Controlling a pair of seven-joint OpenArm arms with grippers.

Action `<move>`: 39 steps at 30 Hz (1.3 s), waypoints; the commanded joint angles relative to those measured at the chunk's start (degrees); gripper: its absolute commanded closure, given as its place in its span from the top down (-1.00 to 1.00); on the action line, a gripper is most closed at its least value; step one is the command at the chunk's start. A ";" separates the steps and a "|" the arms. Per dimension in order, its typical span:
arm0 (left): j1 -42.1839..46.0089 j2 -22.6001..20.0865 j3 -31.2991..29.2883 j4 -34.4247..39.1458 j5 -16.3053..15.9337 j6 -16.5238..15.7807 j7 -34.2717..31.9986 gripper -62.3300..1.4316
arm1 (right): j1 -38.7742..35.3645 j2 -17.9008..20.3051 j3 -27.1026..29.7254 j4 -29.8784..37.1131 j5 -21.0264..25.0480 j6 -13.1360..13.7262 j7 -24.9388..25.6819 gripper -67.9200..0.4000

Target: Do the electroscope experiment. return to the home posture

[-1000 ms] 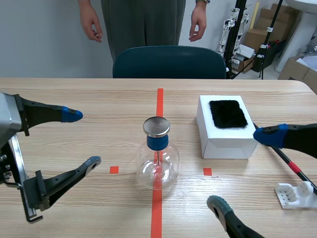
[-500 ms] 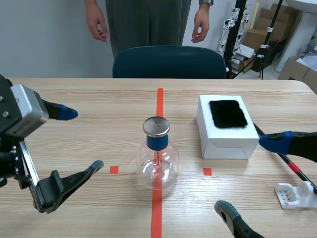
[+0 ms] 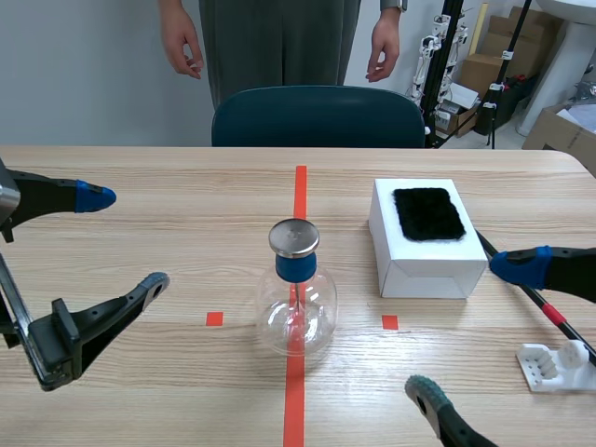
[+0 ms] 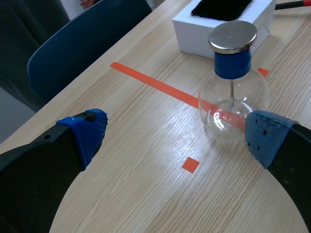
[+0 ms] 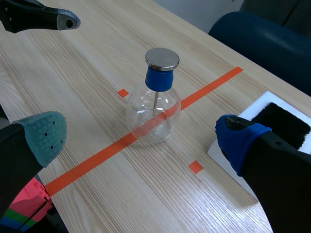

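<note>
Scene view: electroscope (image 3: 296, 289) upright mid-bench (image 3: 168, 177), left jaws and right jaws both spread wide, empty, well apart from it. Left wrist view: it stands ahead, untouched. Right wrist view — likewise. Probably the homing step; next, tuck both arms back without brushing it.

Light wood table (image 3: 140, 168) with a dark blue chair (image 3: 318, 116) pushed up behind it. Plain grey wall (image 3: 84, 74), some cardboard boxes (image 3: 486, 67) stacked in the corner.
</note>
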 commanded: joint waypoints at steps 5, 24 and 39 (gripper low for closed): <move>3.54 4.46 -1.75 -0.37 4.55 0.09 -1.79 0.91 | 0.50 0.28 0.35 0.90 0.57 0.02 0.63 0.86; 9.42 5.18 -7.13 -0.35 6.78 0.74 -8.35 0.91 | 2.40 0.28 0.35 0.90 0.37 0.02 0.11 0.86; 10.67 5.16 -10.25 -0.35 7.08 -0.13 -14.53 0.91 | 2.40 0.28 0.35 0.90 0.39 0.02 -3.28 0.86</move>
